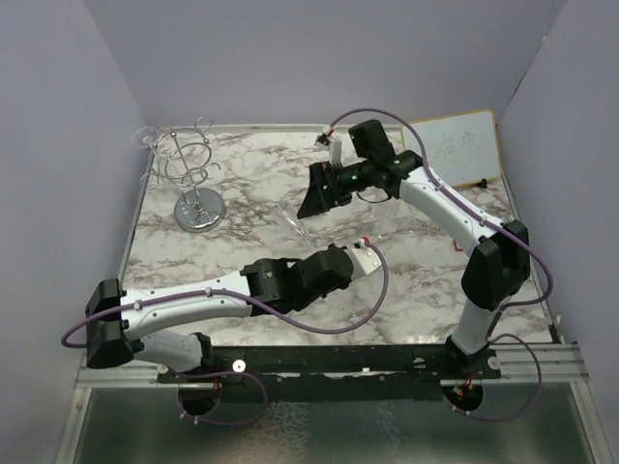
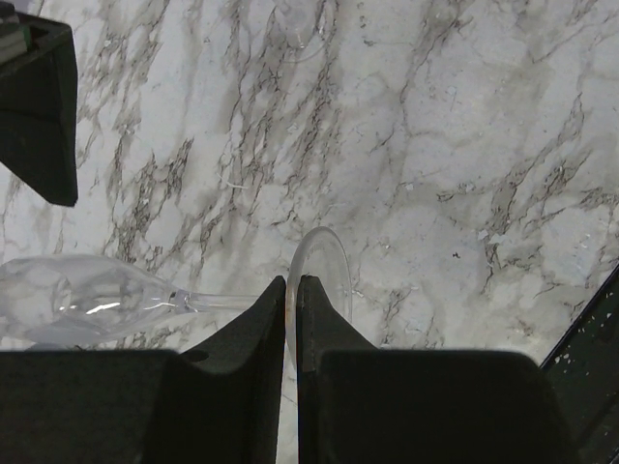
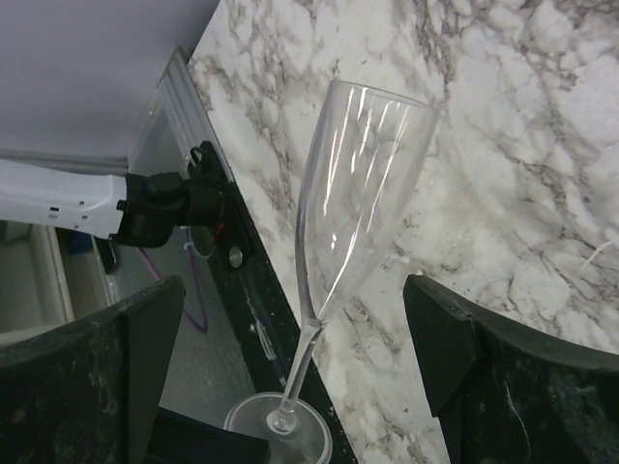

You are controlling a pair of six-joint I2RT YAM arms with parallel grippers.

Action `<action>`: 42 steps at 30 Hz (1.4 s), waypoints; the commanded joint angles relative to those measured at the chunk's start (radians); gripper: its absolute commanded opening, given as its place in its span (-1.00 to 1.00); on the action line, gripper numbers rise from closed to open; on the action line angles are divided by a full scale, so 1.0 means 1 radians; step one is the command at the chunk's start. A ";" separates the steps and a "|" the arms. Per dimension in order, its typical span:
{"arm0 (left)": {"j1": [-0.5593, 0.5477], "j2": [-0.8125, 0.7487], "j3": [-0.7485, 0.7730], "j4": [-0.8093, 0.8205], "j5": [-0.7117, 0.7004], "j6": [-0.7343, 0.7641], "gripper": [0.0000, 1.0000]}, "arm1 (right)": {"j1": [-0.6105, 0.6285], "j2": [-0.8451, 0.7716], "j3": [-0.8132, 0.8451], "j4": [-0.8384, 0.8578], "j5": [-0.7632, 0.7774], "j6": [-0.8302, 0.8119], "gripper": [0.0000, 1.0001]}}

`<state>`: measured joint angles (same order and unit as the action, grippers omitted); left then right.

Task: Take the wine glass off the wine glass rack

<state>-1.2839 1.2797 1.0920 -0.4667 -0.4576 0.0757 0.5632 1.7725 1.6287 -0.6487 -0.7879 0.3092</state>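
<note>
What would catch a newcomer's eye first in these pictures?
Probably the clear wine glass near the middle of the marble table: the left gripper is shut on the rim of its foot, while the right gripper faces it with fingers wide open. Next comes the shiny chrome wine glass rack at the table's far left corner.

Our left gripper (image 2: pixel 292 285) is pinched tight on the foot of the glass (image 2: pixel 87 300); our right gripper (image 3: pixel 290 290) is spread wide.
</note>
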 commanded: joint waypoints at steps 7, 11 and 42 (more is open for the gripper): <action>-0.063 0.028 -0.026 -0.002 -0.094 0.071 -1.00 | 0.055 0.153 0.128 -0.176 -0.089 -0.025 0.88; -0.072 0.032 -0.037 -0.010 -0.100 0.078 -1.00 | 0.071 0.202 0.172 -0.224 -0.100 -0.036 0.81; -0.091 0.040 -0.039 -0.028 -0.078 0.094 -1.00 | 0.101 0.345 0.303 -0.271 -0.019 -0.013 0.27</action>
<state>-1.3640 1.3125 1.0481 -0.4992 -0.5095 0.1528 0.6556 2.0953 1.8973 -0.8974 -0.8253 0.2947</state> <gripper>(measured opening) 0.092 0.657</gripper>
